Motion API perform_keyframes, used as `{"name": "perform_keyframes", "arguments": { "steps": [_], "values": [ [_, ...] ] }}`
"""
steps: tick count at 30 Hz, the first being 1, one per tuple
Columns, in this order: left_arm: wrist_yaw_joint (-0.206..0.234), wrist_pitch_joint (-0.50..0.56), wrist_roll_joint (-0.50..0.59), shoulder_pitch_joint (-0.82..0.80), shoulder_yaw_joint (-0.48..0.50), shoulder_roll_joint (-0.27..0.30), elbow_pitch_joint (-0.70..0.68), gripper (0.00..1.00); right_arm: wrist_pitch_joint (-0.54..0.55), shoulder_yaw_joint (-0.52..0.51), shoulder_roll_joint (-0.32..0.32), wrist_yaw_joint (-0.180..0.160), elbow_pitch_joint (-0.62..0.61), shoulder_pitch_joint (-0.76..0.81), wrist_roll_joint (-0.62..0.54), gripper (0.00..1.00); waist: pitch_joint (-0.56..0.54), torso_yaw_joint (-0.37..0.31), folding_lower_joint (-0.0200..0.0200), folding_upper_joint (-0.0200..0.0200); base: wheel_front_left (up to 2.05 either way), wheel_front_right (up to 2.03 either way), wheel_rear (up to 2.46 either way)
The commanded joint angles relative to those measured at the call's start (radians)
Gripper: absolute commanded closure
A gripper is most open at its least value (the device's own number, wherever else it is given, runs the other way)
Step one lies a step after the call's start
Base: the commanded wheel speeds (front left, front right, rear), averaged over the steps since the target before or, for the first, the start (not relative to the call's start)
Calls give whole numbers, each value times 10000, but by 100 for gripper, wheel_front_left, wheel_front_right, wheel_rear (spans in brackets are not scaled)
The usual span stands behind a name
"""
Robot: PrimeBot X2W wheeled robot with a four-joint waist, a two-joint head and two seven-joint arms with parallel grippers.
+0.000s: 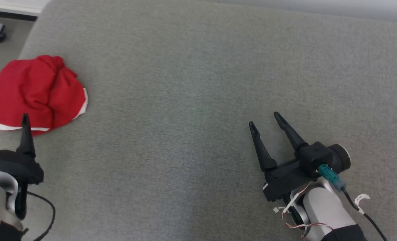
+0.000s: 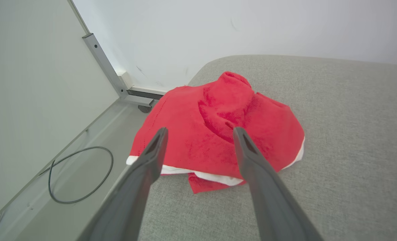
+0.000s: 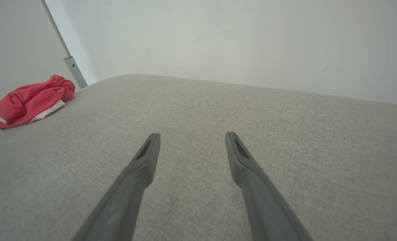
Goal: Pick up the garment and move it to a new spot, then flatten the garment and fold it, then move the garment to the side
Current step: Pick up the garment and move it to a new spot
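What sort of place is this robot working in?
Likely an indoor lab or test room: a broad grey upholstered surface carrying a crumpled red garment, a bare white wall behind it, and a metal-framed partition with a loose cable on the floor beside it.

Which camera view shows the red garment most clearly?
The left wrist view: the red garment lies close and central, with its folds and white trim plain. The head view shows it at the far left, its near edge partly behind the fingers of the left gripper. The right wrist view shows it small, at the left edge.
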Motion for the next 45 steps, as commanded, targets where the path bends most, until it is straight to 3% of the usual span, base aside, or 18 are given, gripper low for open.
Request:
{"name": "perform_keyframes", "arguments": {
  "steps": [1, 12, 13, 14, 23, 31, 45],
  "values": [
    [10, 111, -318, -401, -131, 190, 344, 0, 21, 23, -101, -29, -123, -168, -59, 0, 737, -657, -2, -1, 0, 0, 0],
    [152, 1113, -1306, -1673, -537, 849, 2638, 0, 188, 27, -311, -29, -665, -476, 83, 0, 1393, -1324, -2, -1, 0, 0, 0],
    [189, 1077, -1321, -1725, -540, 847, 2768, 29, 188, -36, -287, -29, -676, -443, 88, 0, 1380, -1354, -2, -1, 0, 0, 0],
    [213, 1038, -1277, -1753, -587, 837, 2901, 100, 187, -90, -279, -27, -683, -389, 72, 0, 1356, -1375, -2, -1, 0, 0, 0],
    [172, 297, -1111, -2072, -841, 552, 3161, 100, 166, -441, -230, -29, -582, 25, 84, 0, 831, -1338, -2, -1, 0, 0, 0],
    [7, 7, -931, -2190, -1563, -108, 2303, 100, 57, -792, 132, -29, -358, 382, 217, 0, -15, -1396, -2, -1, 0, 0, 0],
    [9, -69, -2233, -955, -3952, -2309, -1, 100, -11, -1526, 509, -28, 13, 1084, 262, 0, -968, -2755, -2, -1, 0, 0, 0]
  ]
}}
